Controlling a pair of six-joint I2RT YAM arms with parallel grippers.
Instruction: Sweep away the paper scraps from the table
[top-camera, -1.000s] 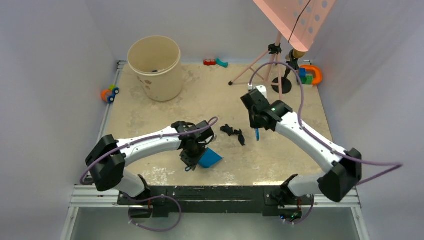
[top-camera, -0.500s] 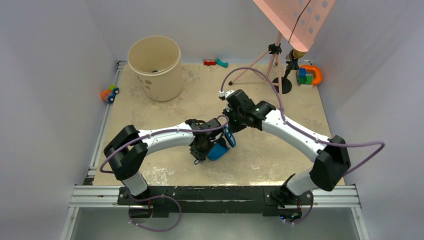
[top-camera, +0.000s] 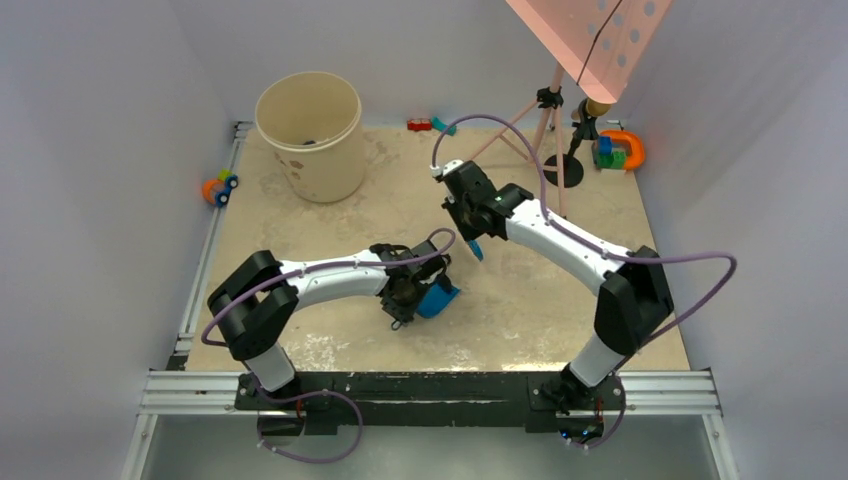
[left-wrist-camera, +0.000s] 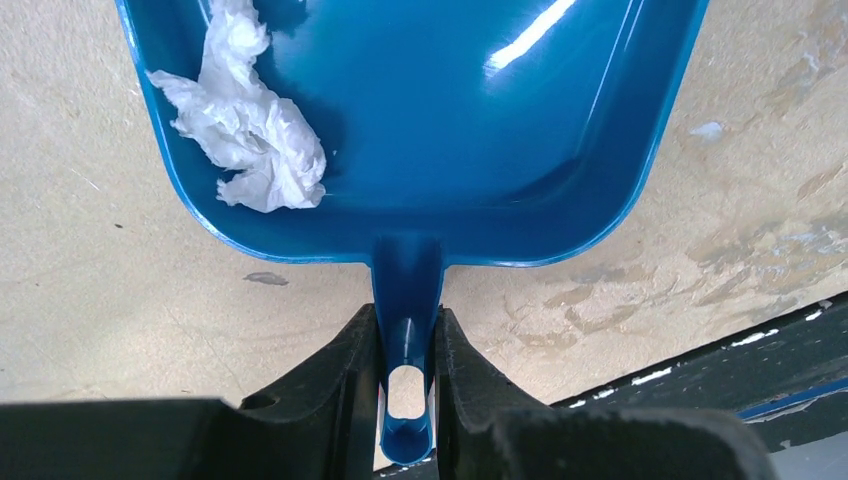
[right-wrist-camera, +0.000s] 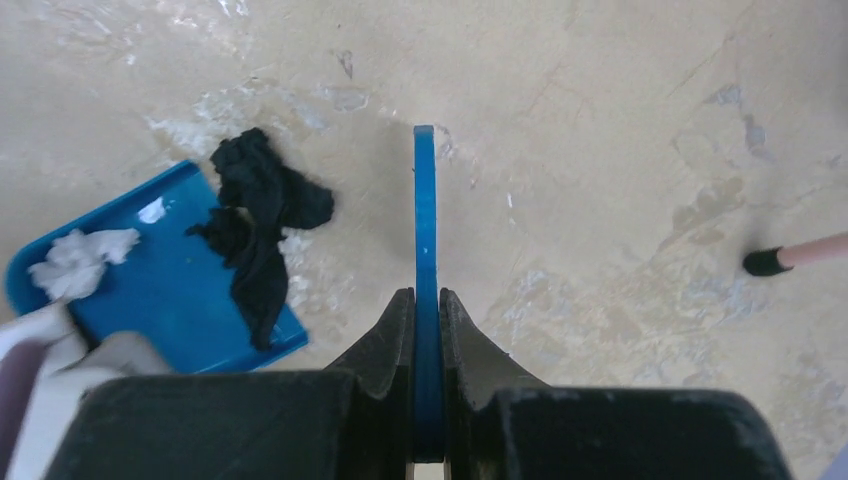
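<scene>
Black scraps (right-wrist-camera: 262, 225) lie, seemingly half over the lip of the pan (right-wrist-camera: 150, 300) on the table (right-wrist-camera: 600, 150), just left of the brush (right-wrist-camera: 424, 220) pinched in my right gripper (right-wrist-camera: 424, 298), roughly parallel to it, while my left gripper (left-wrist-camera: 405, 320) clamps the pan's handle.

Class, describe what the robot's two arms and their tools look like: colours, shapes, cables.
Both the left arm and the right arm have slim white links between bulky black joints. A purple cable loops loosely along each. The left tool and right tool have black, tapering fingers.
</scene>
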